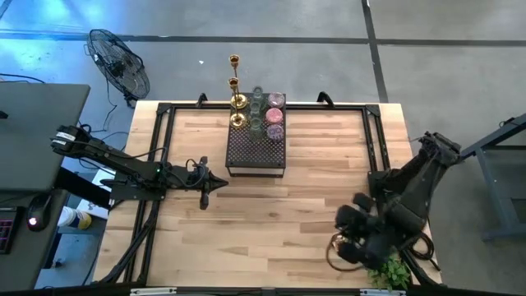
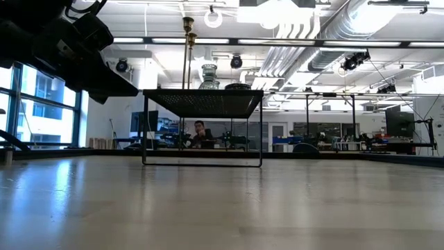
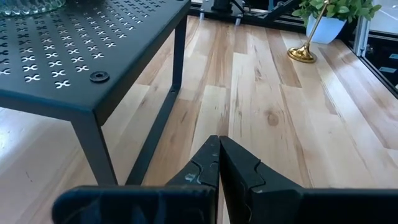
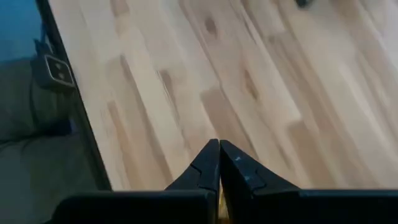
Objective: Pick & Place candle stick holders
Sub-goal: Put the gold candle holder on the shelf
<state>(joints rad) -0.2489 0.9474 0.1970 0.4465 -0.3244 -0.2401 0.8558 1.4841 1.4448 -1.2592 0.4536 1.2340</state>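
Right gripper (image 4: 219,152), fingers together, hovers near the table's (image 1: 271,222) 5 o'clock edge. Left gripper (image 3: 219,149), also pinched together, points across bare wood. Candle stick holders (image 1: 256,111) crowd the dotted stand's (image 1: 256,152) 12 o'clock end; one gold holder (image 3: 303,53) stands by the plant (image 3: 336,9), its top cut off.

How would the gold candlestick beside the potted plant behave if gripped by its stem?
The gold candlestick probably tips easily: a slim stem over a small round base. Its shiny finish looks slippery, so a grip may slide. It seems rigid metal, unlikely to bend.
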